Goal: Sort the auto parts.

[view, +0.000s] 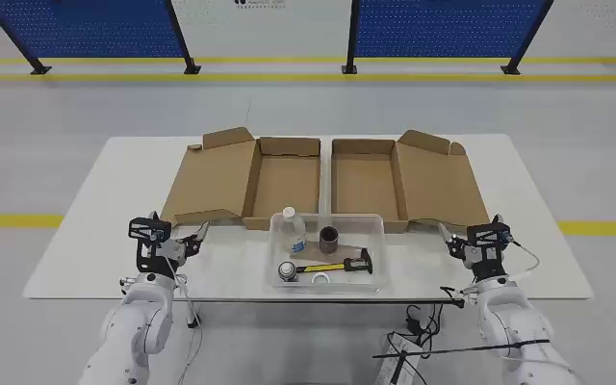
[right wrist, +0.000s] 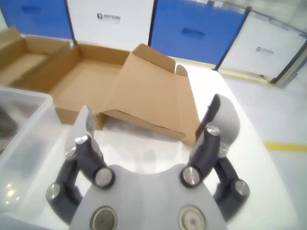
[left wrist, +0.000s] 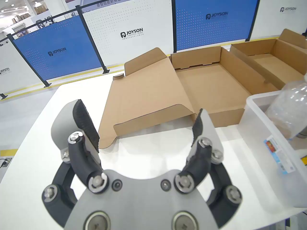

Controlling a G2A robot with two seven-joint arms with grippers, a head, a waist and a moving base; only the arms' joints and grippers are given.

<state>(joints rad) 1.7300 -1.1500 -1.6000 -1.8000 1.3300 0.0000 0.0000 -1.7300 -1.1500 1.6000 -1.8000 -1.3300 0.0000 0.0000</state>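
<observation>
A clear plastic bin (view: 373, 227) stands at the table's front middle. It holds a clear bottle (view: 293, 231), a dark cylinder (view: 329, 239), a round metal part (view: 287, 271), a yellow-handled tool (view: 337, 266) and a small white ring (view: 321, 279). Two open cardboard boxes, left (view: 281, 183) and right (view: 364, 185), lie behind it. My left gripper (view: 179, 234) stands open left of the bin, above bare table, with nothing between its fingers (left wrist: 84, 120). My right gripper (view: 462, 237) stands open right of the bin, also empty (right wrist: 148, 118).
The boxes' lids lie flat outward, the left lid (view: 207, 180) and the right lid (view: 441, 181). The white table (view: 96, 221) has free room at both ends. Blue and white fence panels (view: 96, 29) stand beyond the table.
</observation>
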